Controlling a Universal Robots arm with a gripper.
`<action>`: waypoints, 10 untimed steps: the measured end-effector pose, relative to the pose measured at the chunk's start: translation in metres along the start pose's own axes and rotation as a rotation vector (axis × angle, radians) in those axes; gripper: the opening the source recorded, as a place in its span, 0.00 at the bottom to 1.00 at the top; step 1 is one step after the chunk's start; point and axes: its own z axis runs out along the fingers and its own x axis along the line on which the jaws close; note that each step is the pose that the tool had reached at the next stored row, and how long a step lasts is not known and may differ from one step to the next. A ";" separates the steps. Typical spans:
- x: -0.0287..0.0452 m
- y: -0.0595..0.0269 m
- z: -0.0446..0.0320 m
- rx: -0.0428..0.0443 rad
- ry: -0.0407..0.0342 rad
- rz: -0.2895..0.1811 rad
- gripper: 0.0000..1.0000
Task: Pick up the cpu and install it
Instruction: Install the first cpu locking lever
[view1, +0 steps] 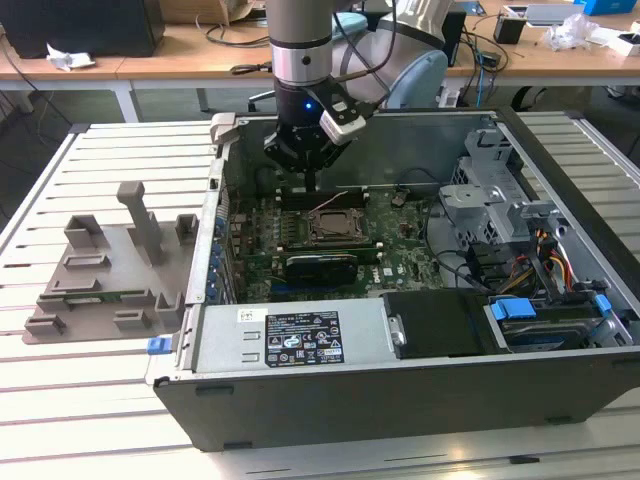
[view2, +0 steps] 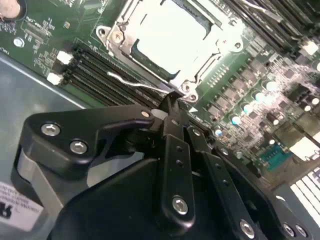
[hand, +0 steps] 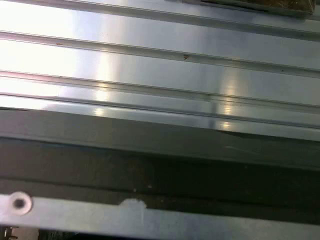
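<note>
A slatted metal tabletop carries an open computer case, which lies on its side with its interior facing up. Inside the case a green motherboard covers the floor, with a drive cage and bundled cables toward the exterior view's right and a labelled power supply along the near wall. On the tabletop at the exterior view's left, right beside the case, sits a grey plastic tray with upright blocks.

The arm comes down from above into the rear part of the case. Its black end effector hangs over the motherboard, just behind the square socket frame as the exterior view shows it.

In the second wrist view the end effector has its fingers drawn tightly together, pinched to a narrow tip with nothing visibly held between them. That tip lies right at the edge of the socket frame, near its thin wire lever and beside the dark memory slots.

The cpu lies flat inside the socket frame, its bright silver top facing up and washed out by glare, apart from the fingertips.

The first wrist view shows the slatted metal surface and a dark edge of the case wall.
</note>
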 end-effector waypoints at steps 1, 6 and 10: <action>-0.0103 -0.0007 0.0115 0.0006 0.0003 0.010 0.11; -0.0413 -0.0040 0.0265 0.0080 0.0023 0.023 0.11; -0.0418 -0.0053 0.0278 0.0083 0.0020 0.029 0.11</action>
